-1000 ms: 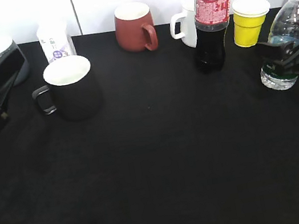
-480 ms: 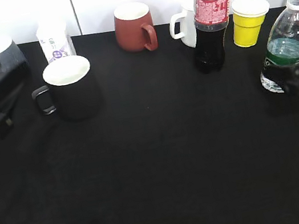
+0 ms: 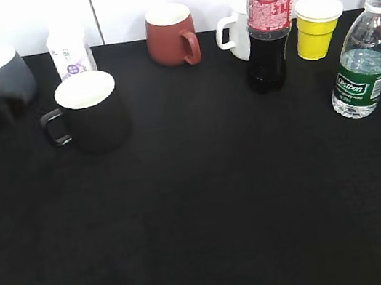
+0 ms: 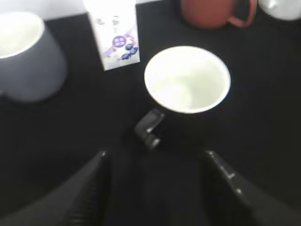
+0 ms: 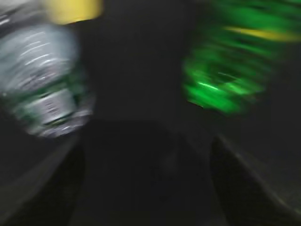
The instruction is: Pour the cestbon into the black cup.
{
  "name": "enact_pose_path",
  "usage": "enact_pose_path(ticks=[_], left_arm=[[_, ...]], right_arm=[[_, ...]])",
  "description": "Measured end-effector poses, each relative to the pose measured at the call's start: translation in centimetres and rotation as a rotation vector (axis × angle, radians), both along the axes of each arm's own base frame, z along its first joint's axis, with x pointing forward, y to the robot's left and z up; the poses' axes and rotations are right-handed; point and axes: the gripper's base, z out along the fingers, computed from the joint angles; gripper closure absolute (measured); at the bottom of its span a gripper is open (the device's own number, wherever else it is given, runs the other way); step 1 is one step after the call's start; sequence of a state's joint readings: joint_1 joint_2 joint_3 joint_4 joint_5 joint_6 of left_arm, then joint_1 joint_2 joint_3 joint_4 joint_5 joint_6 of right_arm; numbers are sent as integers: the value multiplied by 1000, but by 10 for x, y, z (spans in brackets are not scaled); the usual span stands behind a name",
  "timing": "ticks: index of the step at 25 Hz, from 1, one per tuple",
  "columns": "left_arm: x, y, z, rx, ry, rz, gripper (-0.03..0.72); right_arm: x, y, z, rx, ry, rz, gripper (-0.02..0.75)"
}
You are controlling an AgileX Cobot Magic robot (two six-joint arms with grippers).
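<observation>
The cestbon (image 3: 357,61), a clear bottle with a green label and no cap, stands upright at the table's right edge. It shows blurred at the left of the right wrist view (image 5: 44,80). The black cup (image 3: 91,112) stands upright at the back left, handle to the left. In the left wrist view the black cup (image 4: 187,80) shows its white inside, with its handle towards the fingers. My left gripper (image 4: 154,162) is open and empty, well above and away from the handle. My right gripper (image 5: 146,160) is open and empty, beside the bottle and not touching it.
A grey mug (image 3: 1,72), a small milk carton (image 3: 70,51), a red-brown mug (image 3: 171,33), a white mug (image 3: 234,31), a cola bottle (image 3: 269,25) and a yellow cup (image 3: 319,25) line the back. A blurred green object (image 5: 230,70) lies to the right.
My right gripper has let go of the cestbon and drawn back out of the exterior view. My left arm has turned and come down a little at the left edge.
</observation>
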State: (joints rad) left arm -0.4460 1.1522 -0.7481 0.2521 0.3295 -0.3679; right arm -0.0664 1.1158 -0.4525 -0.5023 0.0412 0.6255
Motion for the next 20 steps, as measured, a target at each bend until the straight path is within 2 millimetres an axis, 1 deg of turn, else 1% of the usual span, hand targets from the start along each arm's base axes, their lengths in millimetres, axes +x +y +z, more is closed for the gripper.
enact_pose_path(ticks=[1,2,3,4,5,6,7,8,9,10,11,13,15,16,17,18,20], left_arm=[[-7,-2,15,-12,16,0,231],[-17,-2,28,-16,23,-2,231],[-27,2,36,-16,28,-3,231],[-40,9,43,-16,42,9,231],[-53,17,48,-7,60,25,231],[-67,26,54,0,53,25,231],[-88,38,67,-11,-2,16,231],[-102,45,73,-18,-35,6,231],[-117,54,76,-25,-58,-1,231],[-132,61,71,-38,-63,-2,231],[-150,69,60,-56,-56,-14,231],[-182,82,40,-98,-58,-60,231],[-208,95,27,-99,-94,-81,231],[-218,101,22,-105,-124,-86,231],[-224,104,16,-112,-142,-88,231],[-226,105,10,-113,-151,-90,231],[-223,103,-2,-101,-130,-90,231]], right_arm=[[-5,6,12,10,43,-30,160],[-9,14,25,-3,74,-15,172],[-15,22,37,-23,97,14,175],[-25,29,53,-34,87,51,176],[-38,34,68,-33,56,98,176],[-61,36,85,-11,-30,158,176],[-81,37,95,14,-80,217,176],[-103,37,101,36,-111,262,176],[-126,35,106,47,-148,308,176],[-148,33,105,55,-154,339,176],[-169,30,103,57,-159,357,176],[-208,22,90,47,-120,374,177],[-233,13,80,16,-141,360,177],[-234,10,75,-7,-125,344,177],[-230,10,67,-21,-93,337,177],[-225,10,58,-35,-64,330,177],[-220,9,58,-51,-104,315,178]])
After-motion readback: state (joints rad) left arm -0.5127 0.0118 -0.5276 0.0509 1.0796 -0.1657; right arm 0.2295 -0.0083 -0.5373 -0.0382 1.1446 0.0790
